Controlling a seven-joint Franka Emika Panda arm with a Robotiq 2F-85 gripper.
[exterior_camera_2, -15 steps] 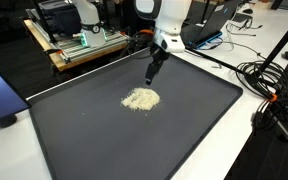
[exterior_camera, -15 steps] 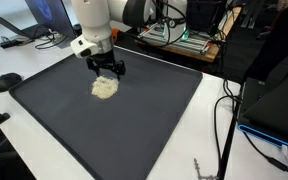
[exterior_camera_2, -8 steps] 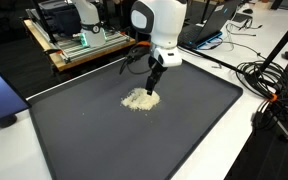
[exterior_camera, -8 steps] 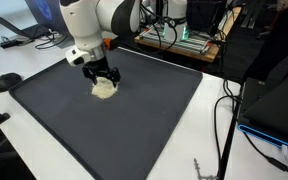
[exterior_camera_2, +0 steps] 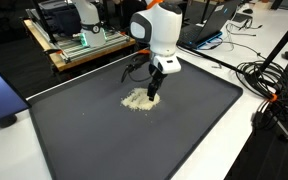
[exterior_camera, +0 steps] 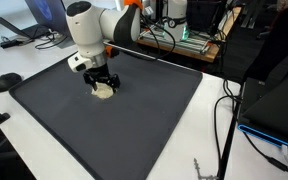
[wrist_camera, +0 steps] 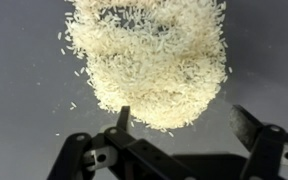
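Rice (wrist_camera: 149,60) heaped in a pile, top centre, on dark mat (wrist_camera: 19,95); stray grains scattered off its left edge. Gripper (wrist_camera: 184,122) comes in from bottom, jaws spread wide. One fingertip sits at pile's lower edge (contact unclear), the other is over bare mat beside it.

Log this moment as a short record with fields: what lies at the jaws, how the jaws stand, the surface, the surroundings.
thing: pile of white rice, with loose grains scattered round its edge
surface: dark mat on a white table
jaws: open, nothing held; fingertips low at the pile's edge, contact with the mat cannot be told
arm: white arm bent down over the pile
nearby: black mouse off the mat; cables on the table
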